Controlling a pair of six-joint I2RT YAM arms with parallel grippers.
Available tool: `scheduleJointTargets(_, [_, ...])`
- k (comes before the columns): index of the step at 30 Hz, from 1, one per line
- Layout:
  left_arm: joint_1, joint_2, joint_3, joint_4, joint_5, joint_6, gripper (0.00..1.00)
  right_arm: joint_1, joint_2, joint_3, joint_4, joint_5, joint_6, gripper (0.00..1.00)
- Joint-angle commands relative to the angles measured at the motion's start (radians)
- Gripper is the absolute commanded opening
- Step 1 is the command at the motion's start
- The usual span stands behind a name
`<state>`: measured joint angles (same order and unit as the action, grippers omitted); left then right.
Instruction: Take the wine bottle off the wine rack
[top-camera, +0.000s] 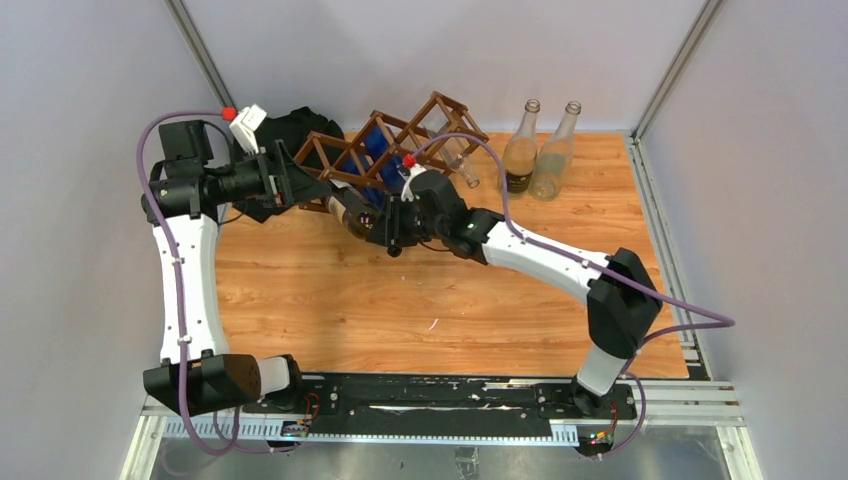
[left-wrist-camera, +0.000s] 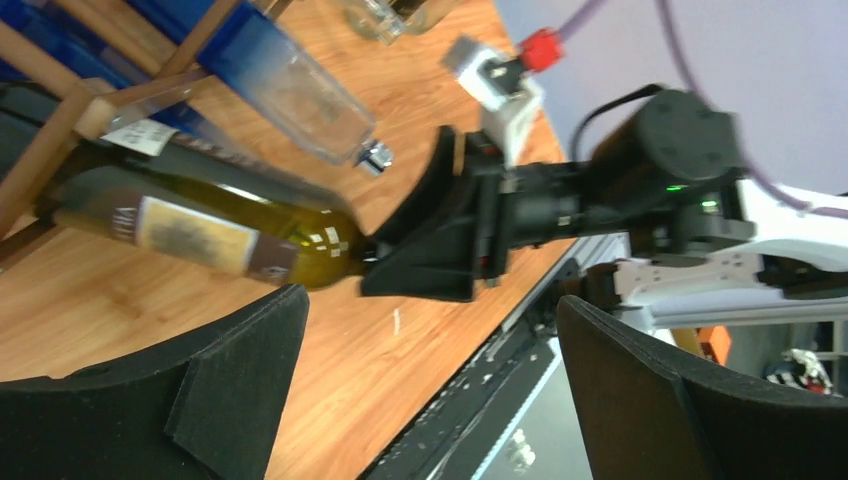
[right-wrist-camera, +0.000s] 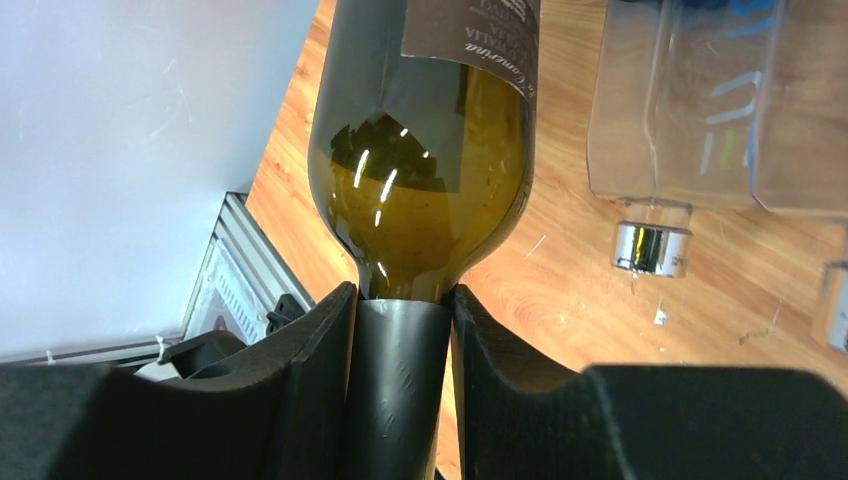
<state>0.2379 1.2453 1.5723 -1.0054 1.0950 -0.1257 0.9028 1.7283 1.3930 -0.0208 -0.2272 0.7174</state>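
Note:
The wine rack (top-camera: 400, 135), a dark brown lattice of sticks, lies tilted at the back of the table. The dark olive wine bottle (top-camera: 348, 212) with a brown label pokes out of its near side. The bottle's base end is still among the rack's sticks (left-wrist-camera: 60, 120). My right gripper (top-camera: 385, 225) is shut on the bottle's neck, and its pads (right-wrist-camera: 320, 340) press both sides of the dark capsule below the bottle's shoulder (right-wrist-camera: 425, 180). My left gripper (top-camera: 300, 185) is open and empty beside the rack's left end. In its own view the left gripper (left-wrist-camera: 430, 310) is wide apart, with the bottle (left-wrist-camera: 200, 235) above.
Two empty glass bottles (top-camera: 520, 150) (top-camera: 555, 150) stand at the back right. A clear and blue bottle (left-wrist-camera: 290, 90) with a silver cap (right-wrist-camera: 650, 248) lies in the rack beside the wine bottle. A black cloth (top-camera: 300, 128) sits behind the rack's left end.

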Motion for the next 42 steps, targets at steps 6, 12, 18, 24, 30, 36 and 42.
scheduleJointTargets(6, [-0.006, -0.012, -0.061, -0.061, -0.136, 0.356, 1.00, 0.006, -0.218, -0.068, 0.100, -0.154, 0.015, 0.00])
scheduleJointTargets(12, [-0.009, -0.014, -0.111, -0.122, -0.234, 0.560, 1.00, 0.006, -0.338, -0.149, 0.002, -0.179, 0.011, 0.00])
scheduleJointTargets(18, [-0.038, -0.034, -0.206, -0.141, -0.308, 0.737, 1.00, 0.006, -0.431, -0.219, -0.082, -0.192, 0.023, 0.00])
scheduleJointTargets(24, [-0.098, -0.095, -0.280, -0.169, -0.346, 0.907, 1.00, 0.005, -0.455, -0.220, -0.165, -0.200, 0.005, 0.00])
scheduleJointTargets(30, [-0.160, -0.188, -0.335, -0.220, -0.343, 1.113, 1.00, 0.006, -0.447, -0.199, -0.254, -0.236, -0.035, 0.00])
scheduleJointTargets(36, [-0.319, -0.287, -0.439, -0.220, -0.383, 1.283, 1.00, 0.005, -0.424, -0.157, -0.324, -0.337, -0.065, 0.00])
scheduleJointTargets(42, [-0.434, -0.293, -0.483, -0.220, -0.380, 1.302, 1.00, 0.006, -0.433, -0.117, -0.366, -0.441, -0.093, 0.00])
